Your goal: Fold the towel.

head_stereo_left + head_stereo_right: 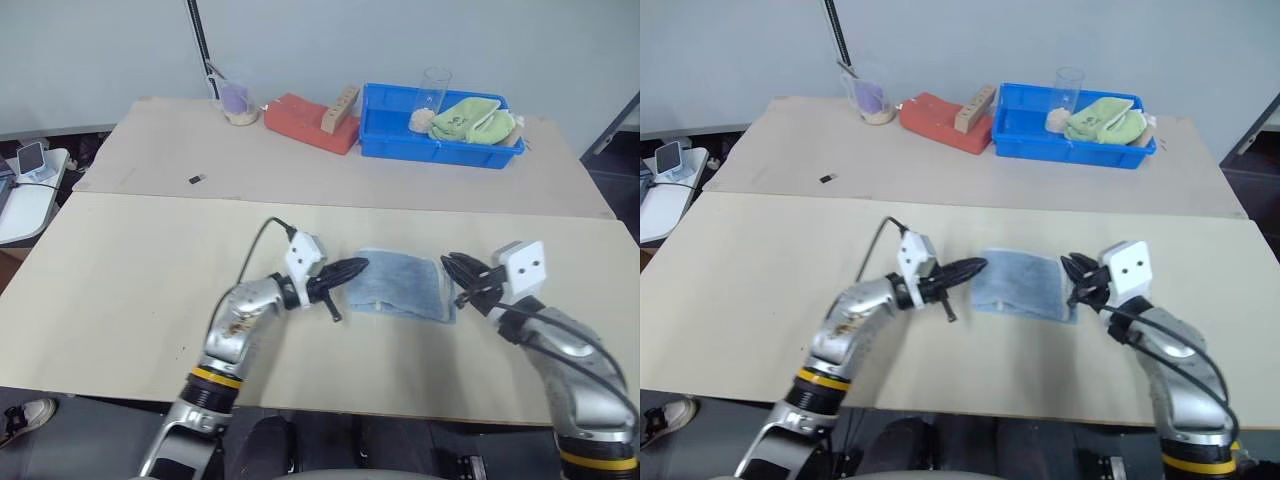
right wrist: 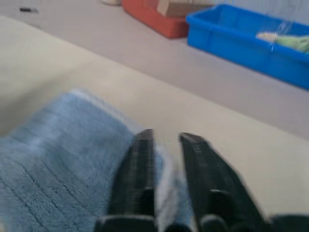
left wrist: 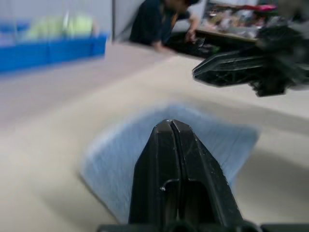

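With the left gripper [image 1: 352, 268] pressed together and the right gripper [image 2: 165, 145] slightly open, flanking the folded towel [image 1: 400, 283], a snagged edge could undo the fold.

Towel [image 1: 400, 283] flat on near table [image 1: 120, 300], centre. Left gripper [image 1: 350, 268] at towel's left edge; right gripper [image 1: 452, 265] at its right edge. Far table [image 1: 300, 170] behind. On it, left to right: cup [image 1: 238, 98], brick-shaped block [image 1: 310, 122], bin [image 1: 380, 140]. Cloth [image 1: 475, 120] and glass [image 1: 435, 92] inside bin.
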You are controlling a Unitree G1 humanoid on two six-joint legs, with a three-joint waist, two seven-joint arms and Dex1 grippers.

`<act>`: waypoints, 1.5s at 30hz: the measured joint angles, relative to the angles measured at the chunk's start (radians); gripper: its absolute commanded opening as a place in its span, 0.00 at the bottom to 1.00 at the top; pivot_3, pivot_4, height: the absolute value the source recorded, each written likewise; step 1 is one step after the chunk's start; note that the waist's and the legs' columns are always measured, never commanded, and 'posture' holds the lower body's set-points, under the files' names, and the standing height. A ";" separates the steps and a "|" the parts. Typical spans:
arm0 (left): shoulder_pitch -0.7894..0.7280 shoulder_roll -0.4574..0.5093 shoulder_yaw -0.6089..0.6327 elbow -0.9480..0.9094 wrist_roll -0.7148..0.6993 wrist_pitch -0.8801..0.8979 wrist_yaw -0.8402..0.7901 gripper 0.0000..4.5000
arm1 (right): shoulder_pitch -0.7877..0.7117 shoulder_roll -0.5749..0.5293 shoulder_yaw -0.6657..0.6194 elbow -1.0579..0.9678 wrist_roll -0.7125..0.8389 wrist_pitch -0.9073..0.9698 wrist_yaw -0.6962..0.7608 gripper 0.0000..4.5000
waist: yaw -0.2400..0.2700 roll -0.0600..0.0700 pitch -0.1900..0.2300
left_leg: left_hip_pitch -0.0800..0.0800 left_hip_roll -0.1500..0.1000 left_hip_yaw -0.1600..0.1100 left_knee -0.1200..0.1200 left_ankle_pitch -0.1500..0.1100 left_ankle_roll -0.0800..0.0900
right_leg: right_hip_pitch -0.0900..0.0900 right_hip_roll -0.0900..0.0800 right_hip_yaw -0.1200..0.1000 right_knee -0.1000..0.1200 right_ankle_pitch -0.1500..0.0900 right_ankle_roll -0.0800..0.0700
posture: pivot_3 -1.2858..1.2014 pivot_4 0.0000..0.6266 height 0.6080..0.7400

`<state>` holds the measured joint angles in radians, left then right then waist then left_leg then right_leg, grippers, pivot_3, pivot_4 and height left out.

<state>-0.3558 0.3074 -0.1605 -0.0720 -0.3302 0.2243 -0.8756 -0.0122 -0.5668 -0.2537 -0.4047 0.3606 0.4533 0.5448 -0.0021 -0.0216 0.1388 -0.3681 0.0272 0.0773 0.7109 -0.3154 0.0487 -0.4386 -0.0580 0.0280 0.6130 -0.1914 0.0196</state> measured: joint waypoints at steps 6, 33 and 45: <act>0.012 0.229 0.036 -0.144 -0.099 0.076 -0.184 1.00 | -0.059 -0.095 -0.010 0.031 0.059 0.092 0.067 0.97 | -0.001 0.000 0.000 | 0.000 0.000 0.001 0.000 0.000 0.000 | 0.000 0.000 0.000 0.000 0.000 0.000 | 0.52 0.24 0.82; -0.061 0.512 0.156 -0.369 -0.357 0.352 -0.307 1.00 | -0.301 -0.105 0.170 0.433 0.087 0.339 0.199 0.27 | -0.005 0.000 0.001 | 0.000 0.000 0.002 0.000 0.000 0.000 | -0.001 0.001 0.000 -0.001 -0.001 0.000 | 0.52 0.24 0.82; -0.101 0.503 0.175 -0.372 -0.388 0.384 -0.254 1.00 | -0.500 -0.040 0.009 0.544 0.134 0.342 0.085 0.01 | -0.009 0.000 0.001 | 0.000 0.000 0.002 0.000 0.000 -0.001 | -0.001 0.001 0.001 -0.001 0.000 0.000 | 0.52 0.24 0.82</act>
<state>-0.4570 0.8106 0.0140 -0.4441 -0.7186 0.6078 -1.1294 -0.5125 -0.6068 -0.2451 0.1389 0.4946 0.7955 0.6298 -0.0114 -0.0211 0.1397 -0.3684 0.0271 0.0796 0.7106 -0.3150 0.0481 -0.4398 -0.0571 0.0289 0.6125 -0.1917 0.0192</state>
